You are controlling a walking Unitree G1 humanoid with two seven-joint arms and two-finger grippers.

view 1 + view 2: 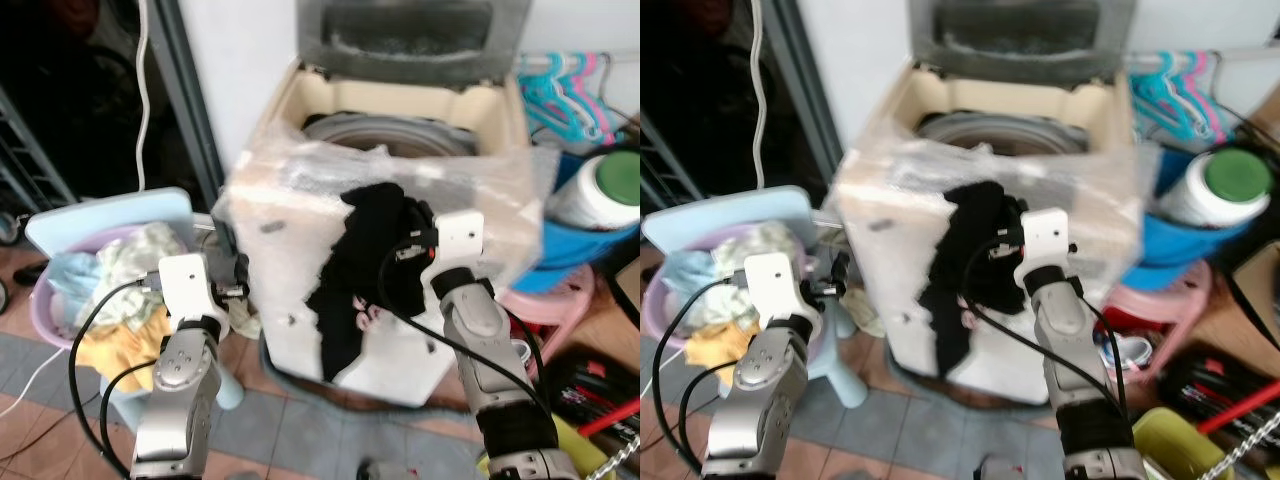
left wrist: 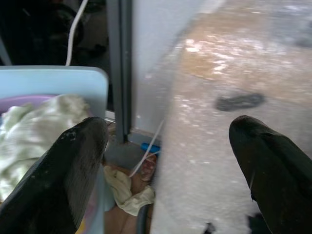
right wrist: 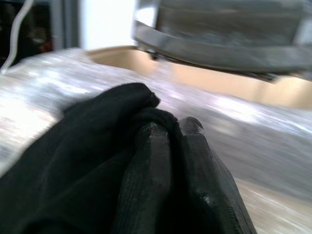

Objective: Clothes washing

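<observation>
A cream top-loading washing machine stands ahead with its lid up and its drum showing. A black garment hangs down the machine's front from my right gripper, which is shut on it just below the front rim. In the right wrist view the fingers are pressed together with black cloth bunched around them. My left gripper is open beside the machine's left front corner, next to a lilac basket of light clothes.
The basket rests on a pale blue stool. Right of the machine are a large white bottle with a green cap, a blue tub, hangers and a pink stool. A white cable hangs at the left.
</observation>
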